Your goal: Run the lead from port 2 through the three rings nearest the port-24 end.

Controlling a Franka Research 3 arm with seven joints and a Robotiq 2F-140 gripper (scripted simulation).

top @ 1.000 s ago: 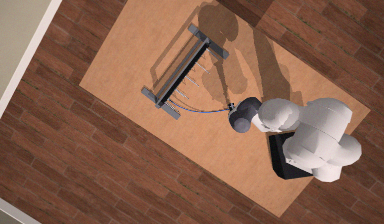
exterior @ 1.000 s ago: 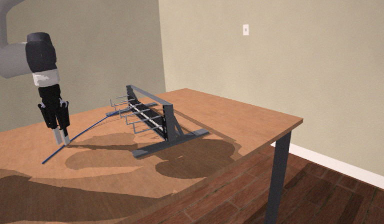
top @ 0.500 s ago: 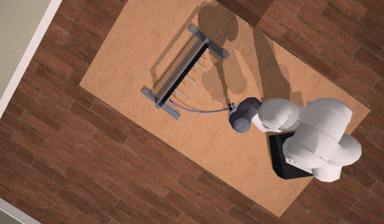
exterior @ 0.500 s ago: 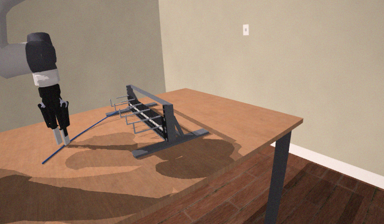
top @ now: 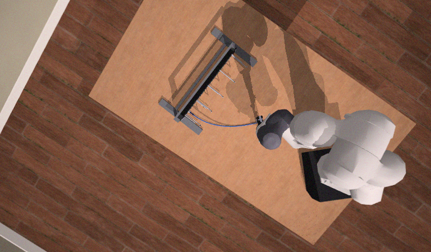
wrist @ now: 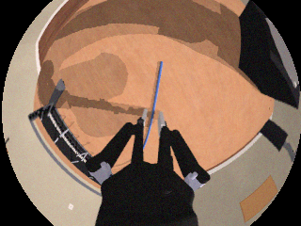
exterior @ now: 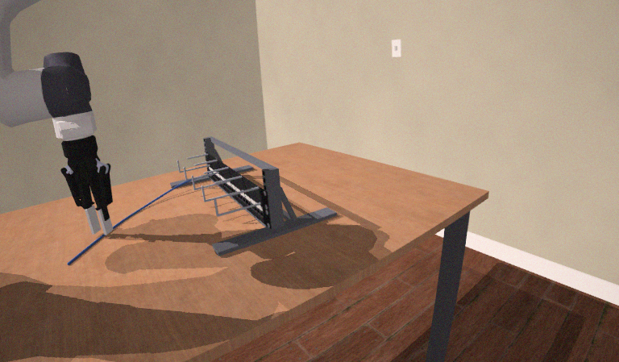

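The blue lead (top: 226, 126) (exterior: 84, 251) (wrist: 159, 77) runs from the port-1 end of the rack in a bow across the table to my gripper. My gripper (top: 259, 120) (exterior: 101, 233) (wrist: 152, 115) points down low over the table, its fingers slightly apart. The lead passes between them without being clamped, and its free end extends beyond. The rack (top: 194, 129) (exterior: 242, 153) stands upright. The cable manager's port-24-end rings (top: 228, 77) (exterior: 237, 210) hold no lead. Its exact port and course by the rings at the port-1 end are too small to tell.
The wooden table (top: 254, 186) (exterior: 388, 193) carries the rack and the arm's black base (top: 312, 173). The rack's port-24-end foot (top: 249, 58) (exterior: 228, 245) lies toward one long table edge; its port-1-end foot lies near the opposite long edge.
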